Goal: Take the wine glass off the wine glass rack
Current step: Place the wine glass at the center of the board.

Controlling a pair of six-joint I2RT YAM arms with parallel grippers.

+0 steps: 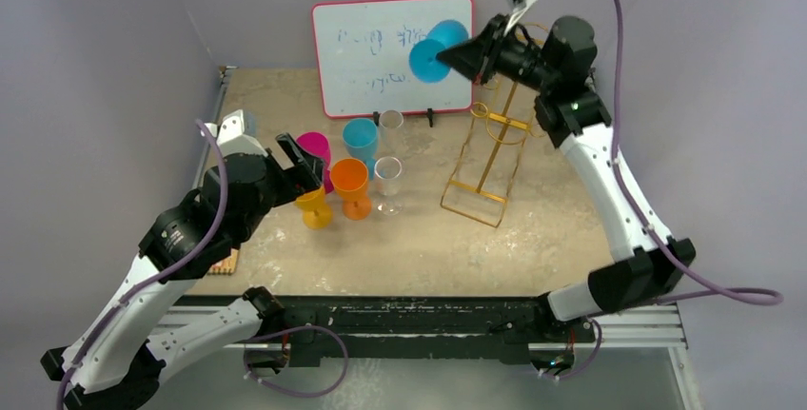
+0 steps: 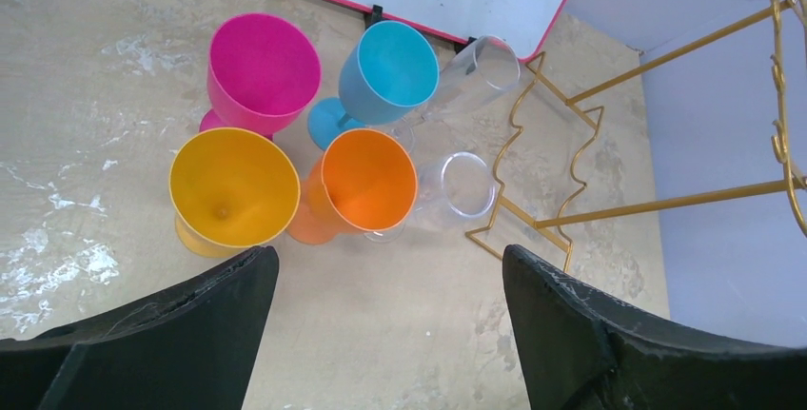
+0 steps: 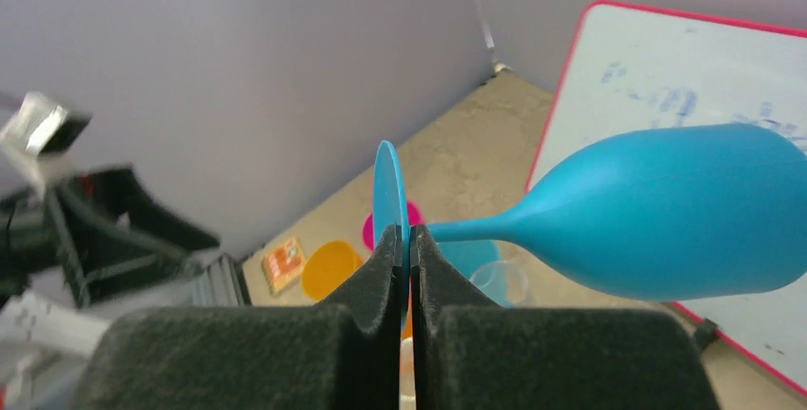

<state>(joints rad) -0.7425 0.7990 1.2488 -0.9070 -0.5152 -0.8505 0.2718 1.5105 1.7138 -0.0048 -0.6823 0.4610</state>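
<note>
Right wrist view: right jaws are pinching shut on the foot disc of the turquoise plastic wine glass [image 3: 666,210], probably light and slick, sideways, clear of the far-right gold wire rack [image 1: 485,158]; left jaws are gaping empty.

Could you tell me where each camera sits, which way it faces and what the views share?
Top external: above and behind the arms, looking down over the table; the left arm and right arm both show.
Left wrist: on the left arm, looking down at the standing glasses and wine glass rack; the open left gripper frames the bottom.
Right wrist: high on the right arm, looking along the right gripper, shut on the foot of the blue wine glass.
Shared: all show the whiteboard and that glass.
</note>
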